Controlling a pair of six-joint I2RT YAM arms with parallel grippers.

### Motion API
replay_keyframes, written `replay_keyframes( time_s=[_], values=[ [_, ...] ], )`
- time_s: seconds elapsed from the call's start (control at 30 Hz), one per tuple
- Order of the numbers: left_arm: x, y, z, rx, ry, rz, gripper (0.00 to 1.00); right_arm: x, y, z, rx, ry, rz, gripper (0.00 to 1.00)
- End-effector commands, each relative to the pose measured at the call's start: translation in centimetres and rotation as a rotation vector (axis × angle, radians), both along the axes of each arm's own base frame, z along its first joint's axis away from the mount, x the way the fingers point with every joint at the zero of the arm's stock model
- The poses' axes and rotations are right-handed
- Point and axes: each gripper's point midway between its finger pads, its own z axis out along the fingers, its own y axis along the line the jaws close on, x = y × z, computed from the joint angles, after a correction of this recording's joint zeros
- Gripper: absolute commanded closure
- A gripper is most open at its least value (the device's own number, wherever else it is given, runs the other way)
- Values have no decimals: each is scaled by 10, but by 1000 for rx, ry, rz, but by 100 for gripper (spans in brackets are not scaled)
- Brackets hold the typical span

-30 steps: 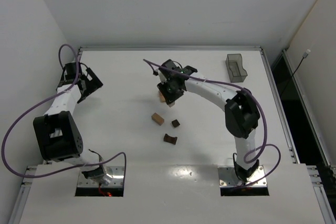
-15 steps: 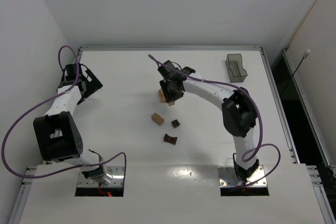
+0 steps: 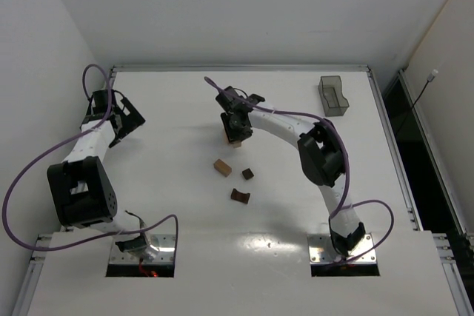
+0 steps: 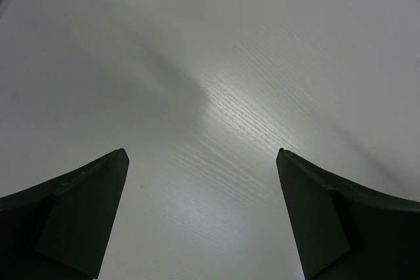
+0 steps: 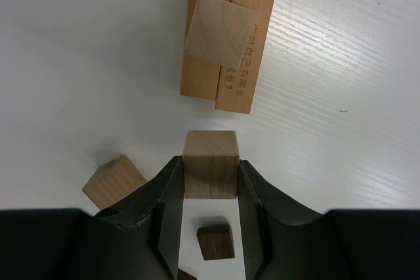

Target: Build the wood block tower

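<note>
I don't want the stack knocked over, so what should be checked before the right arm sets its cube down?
1. Grip: right gripper clamps the tan cube: ok.
2. Base: wood block tower stands, a square on two bars: ok.
3. Alignment: tan cube short of the tower in the wrist view: not ok.
4. Height above the tower: cannot tell.
5. Other arm: left gripper open, far from the tower: ok.
6. Strays: loose block and dark cube apart from the tower: ok.

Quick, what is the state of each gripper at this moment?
Left gripper: open, holding nothing.
Right gripper: closed on a light wooden cube.
</note>
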Motion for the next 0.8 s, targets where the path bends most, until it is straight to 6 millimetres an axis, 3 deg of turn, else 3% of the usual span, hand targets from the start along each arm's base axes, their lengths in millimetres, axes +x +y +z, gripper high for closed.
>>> replay_keyframes(
  time_s=[0.0,0.3,0.77],
  values=[
    [9,5,8,-1,-33,1,5,19,16,23,65,-59,-24,100],
    [11,5,5,-4,-24,1,5,19,19,4,51,-30,-20,100],
    [9,2,2,-14,-17,-18,5,29,21,-1,53,-33,-29,100]
  ],
)
